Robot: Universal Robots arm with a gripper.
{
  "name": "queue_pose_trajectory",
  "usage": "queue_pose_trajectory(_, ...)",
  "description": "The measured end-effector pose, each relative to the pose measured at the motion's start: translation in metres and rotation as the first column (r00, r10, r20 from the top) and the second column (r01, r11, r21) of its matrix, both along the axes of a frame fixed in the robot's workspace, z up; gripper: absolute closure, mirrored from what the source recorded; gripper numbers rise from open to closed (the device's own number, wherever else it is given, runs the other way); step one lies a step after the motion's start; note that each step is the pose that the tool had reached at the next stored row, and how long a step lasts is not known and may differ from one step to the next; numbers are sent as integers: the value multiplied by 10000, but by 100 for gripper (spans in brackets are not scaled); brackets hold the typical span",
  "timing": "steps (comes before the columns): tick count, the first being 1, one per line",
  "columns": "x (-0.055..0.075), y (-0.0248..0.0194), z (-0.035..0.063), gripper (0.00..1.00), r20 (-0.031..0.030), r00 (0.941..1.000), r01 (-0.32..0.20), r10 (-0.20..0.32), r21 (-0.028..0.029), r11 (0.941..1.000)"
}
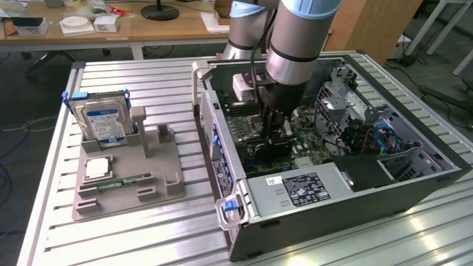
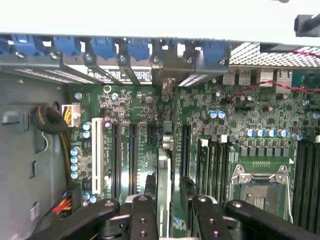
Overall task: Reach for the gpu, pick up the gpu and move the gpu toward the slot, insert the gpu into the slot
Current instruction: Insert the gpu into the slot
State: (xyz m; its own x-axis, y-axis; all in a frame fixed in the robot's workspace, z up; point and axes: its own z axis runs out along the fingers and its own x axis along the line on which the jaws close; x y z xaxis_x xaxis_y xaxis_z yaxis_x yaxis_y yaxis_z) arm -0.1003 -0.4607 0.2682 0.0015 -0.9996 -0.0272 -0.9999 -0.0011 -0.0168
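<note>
**Mia:** Silver strips make up the tabletop [image 1: 148,238]. What is the big box lying on it?

**Ben:** That is a computer case [image 1: 414,183]. It lies on its side with the lid off, so the robot can reach in from above.

**Mia:** What is nearest to us?

**Ben:** A grey power box [image 1: 296,188] with a black label, in the front corner of the case. Just behind it, the hand [image 1: 277,145] is low down over the green board [image 1: 310,148].

**Mia:** Where is the gpu?

**Ben:** Look at the wrist view. The gpu [image 2: 163,185] stands on its thin edge, right in the middle of the hand [image 2: 171,200]. It is held upright like that so its bottom edge lines up with the long slots [image 2: 132,155] on the board.

**Mia:** Is the hand squeezing it?

**Ben:** I cannot tell. The hand is about half open and sits on both sides of the card. It may be gripping or just loose around it. The slot under the card is hidden too, so I cannot say if the card is in.

**Mia:** And off to the side?

**Ben:** On the exterior view's left, a grey holder [image 1: 159,177] keeps spare parts tidy. A hard drive [image 1: 108,119] stands up in it, and a small memory stick [image 1: 118,182] lies flat.

**Mia:** And far away?

**Ben:** The arm [image 1: 296,44] goes up, and a wooden desk [image 1: 170,27] is at the back.
</note>
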Motion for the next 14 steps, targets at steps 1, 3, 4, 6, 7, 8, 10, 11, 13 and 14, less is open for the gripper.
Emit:
queue_pose_trajectory(1,0,0,0,68,0,10000,0,0,-1,10000)
queue_pose_trajectory(3,0,-1,1,74,-1,10000,0,0,-2,10000)
queue_pose_trajectory(4,0,0,1,80,-1,10000,0,0,-3,10000)
queue_pose_trajectory(6,0,0,1,86,-1,10000,0,0,-2,10000)
queue_pose_trajectory(7,0,-1,1,90,-1,10000,0,0,-2,10000)
queue_pose_trajectory(8,0,0,1,90,-1,10000,0,0,-2,10000)
queue_pose_trajectory(10,0,-1,1,90,-2,10000,-1,1,-3,10000)
queue_pose_trajectory(11,0,-1,1,90,-1,10000,0,0,-3,10000)
queue_pose_trajectory(13,-1,0,1,90,-2,10000,-1,1,-2,10000)
queue_pose_trajectory(14,-1,0,1,90,-1,10000,0,0,-2,10000)
